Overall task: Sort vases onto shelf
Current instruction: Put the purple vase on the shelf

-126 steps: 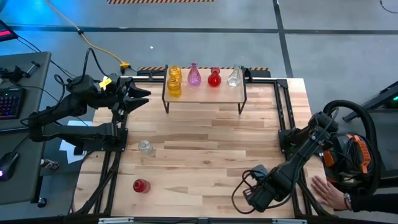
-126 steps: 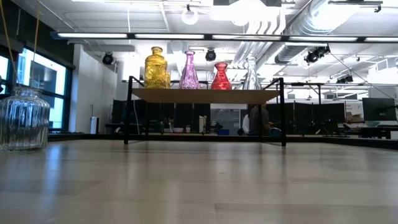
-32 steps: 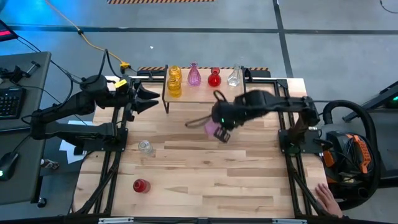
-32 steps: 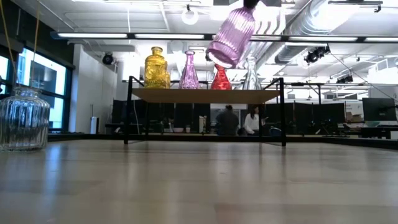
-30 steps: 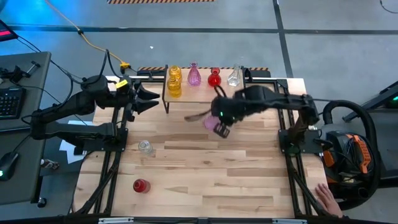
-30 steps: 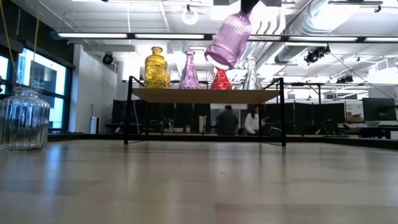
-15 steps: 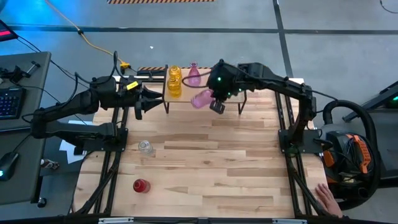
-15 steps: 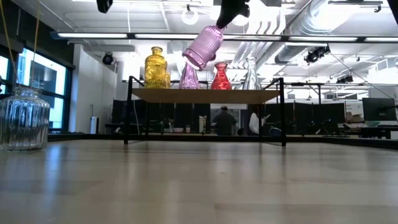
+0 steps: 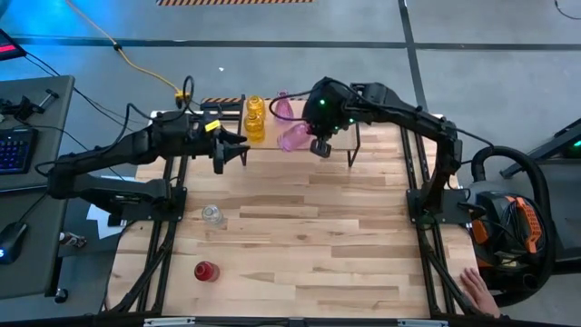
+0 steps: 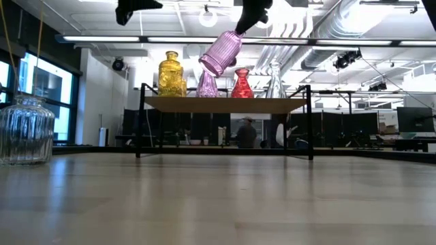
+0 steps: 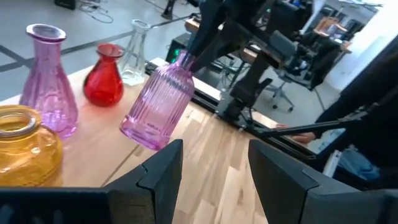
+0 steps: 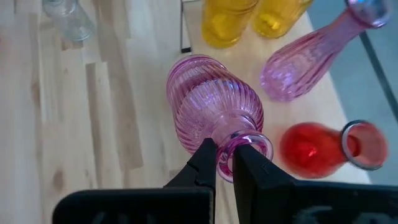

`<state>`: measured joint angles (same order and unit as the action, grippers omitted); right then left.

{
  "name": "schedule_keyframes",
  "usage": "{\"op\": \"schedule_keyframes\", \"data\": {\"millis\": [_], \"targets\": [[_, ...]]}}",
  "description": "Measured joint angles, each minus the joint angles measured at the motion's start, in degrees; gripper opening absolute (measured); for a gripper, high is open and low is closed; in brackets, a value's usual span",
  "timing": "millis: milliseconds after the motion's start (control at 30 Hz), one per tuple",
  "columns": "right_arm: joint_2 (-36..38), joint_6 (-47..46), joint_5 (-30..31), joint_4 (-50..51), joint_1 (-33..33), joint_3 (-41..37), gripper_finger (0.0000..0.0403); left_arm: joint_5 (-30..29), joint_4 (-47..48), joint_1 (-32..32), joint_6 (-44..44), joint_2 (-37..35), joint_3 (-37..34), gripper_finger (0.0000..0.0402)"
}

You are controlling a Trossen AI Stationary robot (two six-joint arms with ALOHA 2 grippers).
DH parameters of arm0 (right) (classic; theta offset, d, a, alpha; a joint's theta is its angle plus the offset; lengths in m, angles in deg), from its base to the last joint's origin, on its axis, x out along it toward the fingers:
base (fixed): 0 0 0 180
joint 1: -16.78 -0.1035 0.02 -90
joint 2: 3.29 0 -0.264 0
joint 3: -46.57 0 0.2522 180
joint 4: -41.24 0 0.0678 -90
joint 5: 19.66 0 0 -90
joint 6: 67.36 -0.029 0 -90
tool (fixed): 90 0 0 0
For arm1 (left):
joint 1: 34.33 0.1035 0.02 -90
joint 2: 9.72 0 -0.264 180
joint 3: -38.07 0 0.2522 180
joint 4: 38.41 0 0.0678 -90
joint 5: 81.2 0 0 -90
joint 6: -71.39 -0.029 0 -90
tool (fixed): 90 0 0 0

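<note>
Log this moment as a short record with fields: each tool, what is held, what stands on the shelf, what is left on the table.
right tool: shut on the neck of the ribbed pink vase, carried tilted above the shelf's front edge
left tool: open, empty, hovering beside the shelf's left end
shelf: two yellow vases, slim pink vase, red vase, clear vase
table: clear ribbed vase upright, red vase upright
</note>
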<state>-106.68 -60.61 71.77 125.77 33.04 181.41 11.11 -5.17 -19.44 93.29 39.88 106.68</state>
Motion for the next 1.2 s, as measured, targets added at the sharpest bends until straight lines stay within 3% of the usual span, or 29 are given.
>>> {"op": "schedule_keyframes", "data": {"millis": [333,1200], "targets": [[-1.2,7.5,-3.0,-2.3,2.1,0.0,0.0001,0.0,-0.1,1.9,-0.2,0.7,0.0,0.0175],[-4.7,16.7,0.2,0.5,4.4,-0.1,0.0002,0.1,0.0,2.2,-2.0,0.8,0.0,0.0175]]}}
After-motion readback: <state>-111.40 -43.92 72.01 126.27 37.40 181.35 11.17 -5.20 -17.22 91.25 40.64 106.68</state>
